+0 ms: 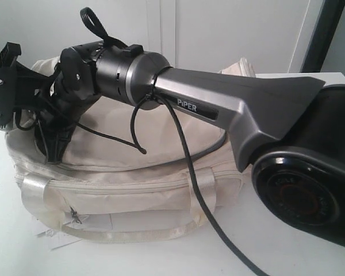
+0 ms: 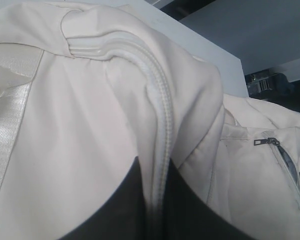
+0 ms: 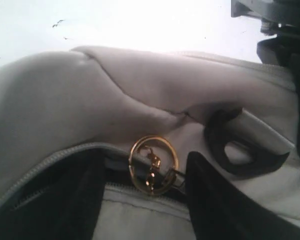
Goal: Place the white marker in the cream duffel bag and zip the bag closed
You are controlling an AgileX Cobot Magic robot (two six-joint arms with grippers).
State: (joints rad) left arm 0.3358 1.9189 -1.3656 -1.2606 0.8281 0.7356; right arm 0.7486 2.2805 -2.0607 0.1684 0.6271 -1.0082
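The cream duffel bag (image 1: 103,155) is seen lying on the white table (image 1: 132,259), its long side turned toward the exterior camera. A shiny strap handle (image 1: 132,234) is drooped along the front panel, and a small pocket zip pull (image 1: 75,215) hangs near the handle's left end. On the bag's top, the gold charm (image 3: 153,165) of the curved zipper is shown in the right wrist view, near a black D-ring (image 3: 217,145) sewn at the bag's end. The charm is framed by the two dark fingers of the right gripper (image 3: 145,160), which is held released. One finger stands on each side of the ring with a gap left to each, and no contact with the charm can be made out. Elsewhere on the top, a raised fold of cream fabric carrying the zipper (image 2: 165,125) seam is clenched between the fingers of the left gripper (image 2: 155,172), so that the cloth is drawn up into a ridge. In the exterior view the right arm (image 1: 218,103) is stretched across the bag from the right, and much of the top is hidden behind it. A black cable (image 1: 201,195) is draped from the arm down over the bag's front to the table.
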